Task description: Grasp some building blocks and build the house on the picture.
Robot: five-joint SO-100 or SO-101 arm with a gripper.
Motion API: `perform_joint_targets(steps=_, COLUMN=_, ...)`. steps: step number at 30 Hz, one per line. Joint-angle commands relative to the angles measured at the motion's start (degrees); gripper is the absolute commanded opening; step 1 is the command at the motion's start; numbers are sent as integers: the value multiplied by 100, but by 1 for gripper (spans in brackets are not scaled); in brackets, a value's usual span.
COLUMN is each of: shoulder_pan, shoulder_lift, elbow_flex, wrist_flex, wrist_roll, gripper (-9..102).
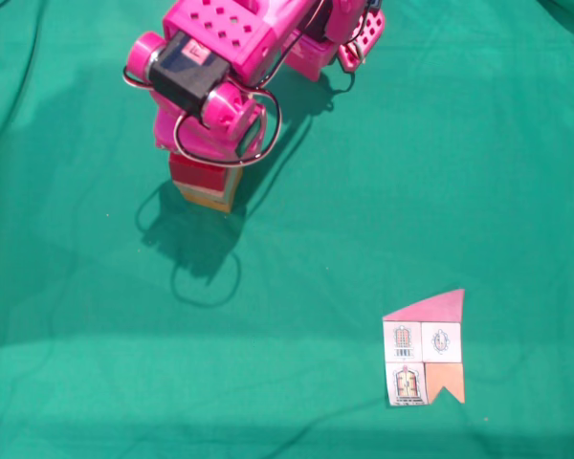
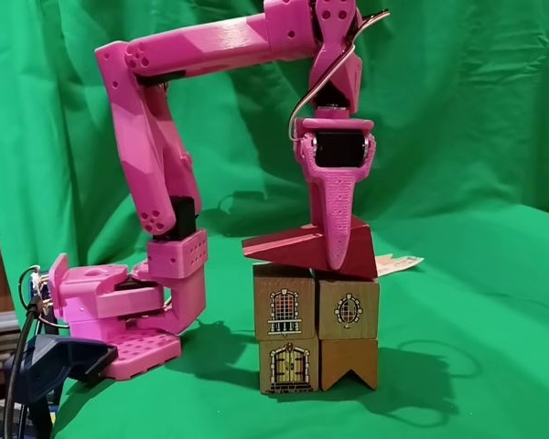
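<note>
On the cubes (image 2: 316, 311), unreadable window prints.

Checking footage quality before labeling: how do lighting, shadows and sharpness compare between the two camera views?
In a fixed view from above, harsh light throws a dark, crisp arm shadow on the green cloth, colours look washed out, and the picture is soft. In a fixed view from the side, light is even and the house is sharp, with faint shadows.

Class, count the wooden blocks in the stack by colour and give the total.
dark red roof block: 1
tan blocks with printed windows or door: 3
orange-brown notched block: 1
Total: 5
</note>
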Motion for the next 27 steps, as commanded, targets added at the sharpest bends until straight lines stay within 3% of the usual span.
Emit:
perform_joint_targets(steps=1, shoulder_pan=-9, shoulder_lift=26, elbow_flex=-158, wrist_flex=-9, wrist_roll=-18, gripper=22)
perform_joint_targets(steps=27, shoulder_pan=-79, shoulder_lift=18, elbow_flex=-167, wrist_flex=-18, wrist_roll=70, gripper=29)
